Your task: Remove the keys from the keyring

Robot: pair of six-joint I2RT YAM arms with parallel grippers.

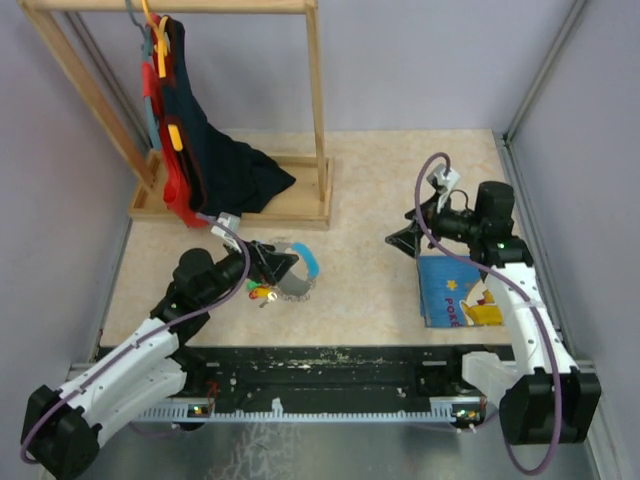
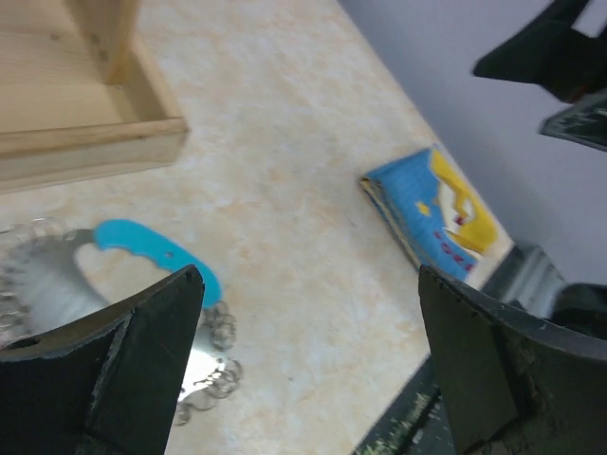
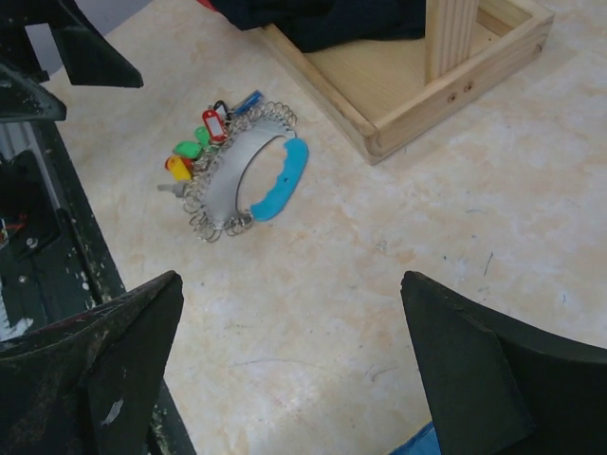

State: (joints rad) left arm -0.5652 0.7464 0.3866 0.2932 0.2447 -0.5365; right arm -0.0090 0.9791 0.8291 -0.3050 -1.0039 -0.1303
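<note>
The keyring (image 1: pixel 296 272) lies on the table: a grey strap loop with a light-blue patch and small silvery rings along its edge. It also shows in the right wrist view (image 3: pixel 248 180) and the left wrist view (image 2: pixel 142 248). The keys (image 3: pixel 201 144), with green, red, yellow and blue heads, hang at its left side; they show in the top view (image 1: pixel 264 292) too. My left gripper (image 1: pixel 282 262) is open, high above the keyring's left part, holding nothing. My right gripper (image 1: pixel 404 240) is open and empty, off to the right above bare table.
A wooden clothes rack (image 1: pixel 300 190) with dark and red garments (image 1: pixel 205 160) stands at the back left. A blue picture book (image 1: pixel 455 292) lies under my right arm. Grey walls close both sides. A black strip runs along the near table edge (image 1: pixel 330 365).
</note>
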